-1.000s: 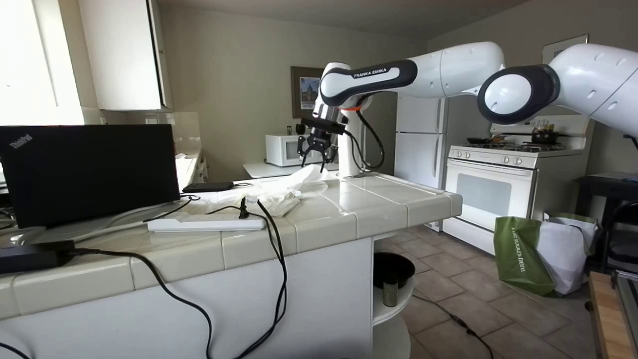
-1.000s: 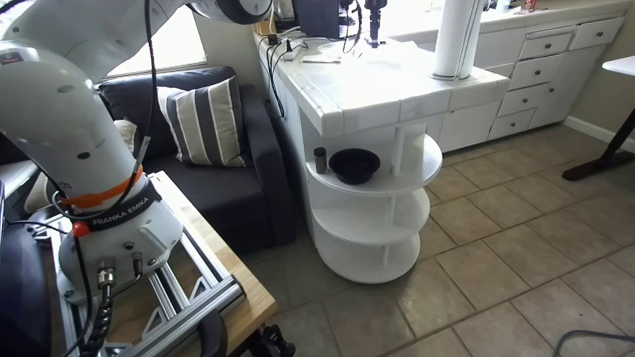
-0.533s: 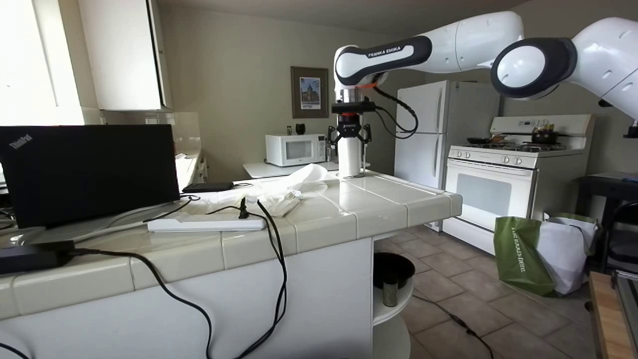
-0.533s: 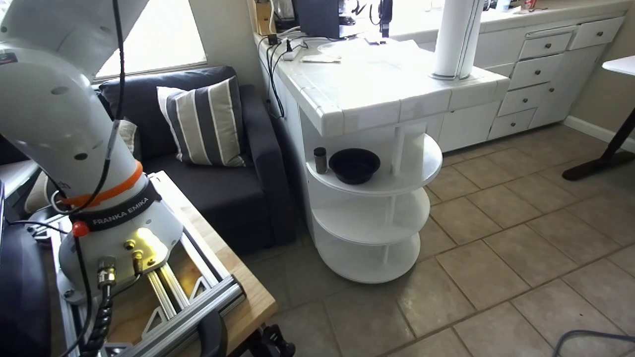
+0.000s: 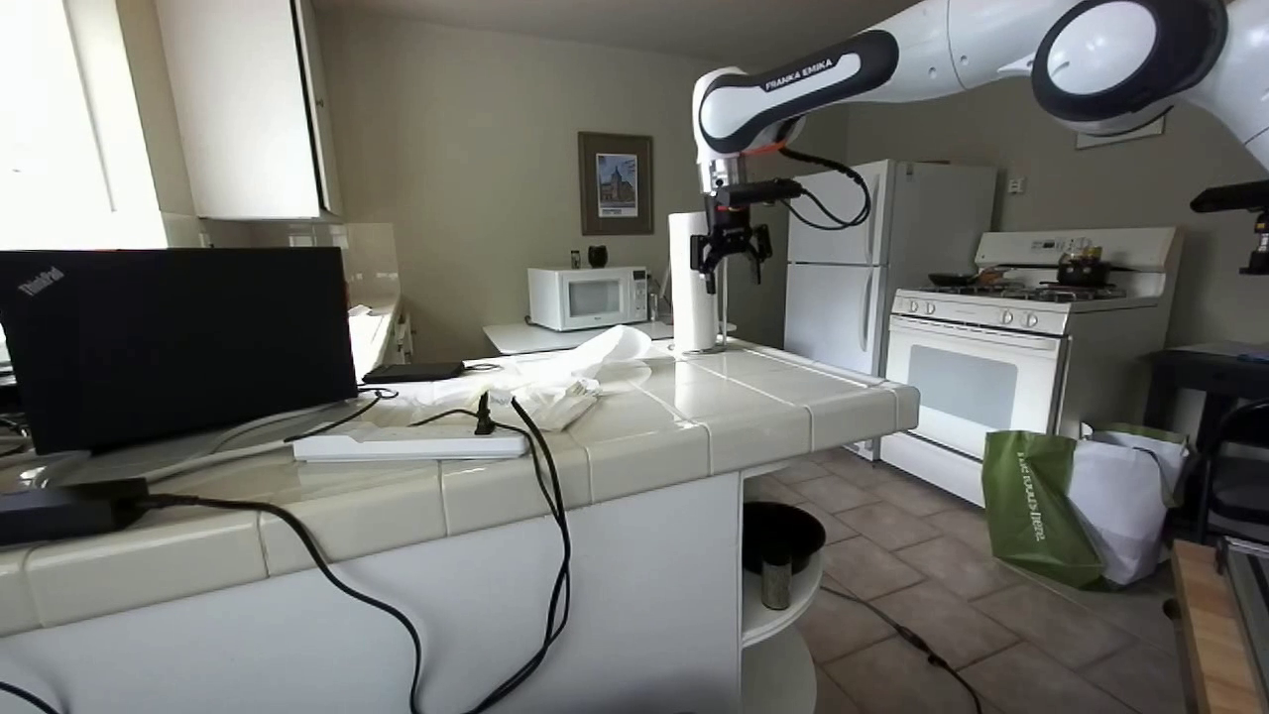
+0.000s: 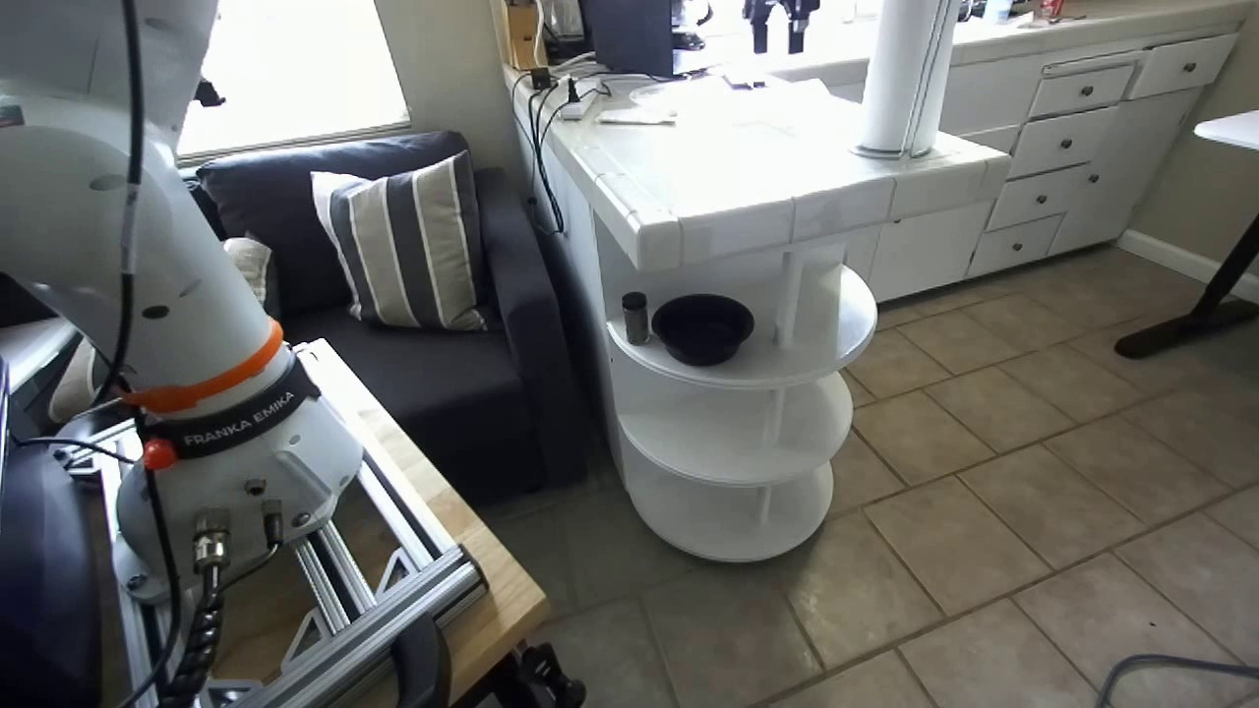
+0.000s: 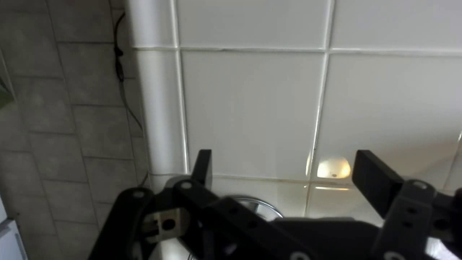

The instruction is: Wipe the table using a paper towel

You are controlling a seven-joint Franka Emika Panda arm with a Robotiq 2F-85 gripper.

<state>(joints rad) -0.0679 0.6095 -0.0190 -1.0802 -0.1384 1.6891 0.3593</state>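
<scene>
The table [image 5: 763, 421] is the pale tiled counter; it also shows in an exterior view [image 6: 728, 167] and fills most of the wrist view [image 7: 252, 108]. The paper towel [image 5: 689, 288] is an upright white roll on a metal stand near the counter's edge; it also shows in an exterior view [image 6: 900, 79]. My gripper [image 5: 735, 282] is raised above the counter and overlaps the roll's right side in that view. In an exterior view the gripper [image 6: 778, 47] appears left of the roll, apart. In the wrist view the gripper [image 7: 284, 159] is open with nothing between its fingers.
A crumpled whitish sheet [image 5: 555, 387] with a curled end lies on the counter; its material is unclear. A laptop [image 5: 178, 342], a power strip [image 5: 411, 448] and black cables lie near it. A black bowl [image 6: 703, 329] stands on a shelf below. A round metal base [image 7: 265, 209] shows behind the fingers.
My gripper has risen and moved right in an exterior view, past the front of the paper towel roll. The sheet and roll look unchanged.
</scene>
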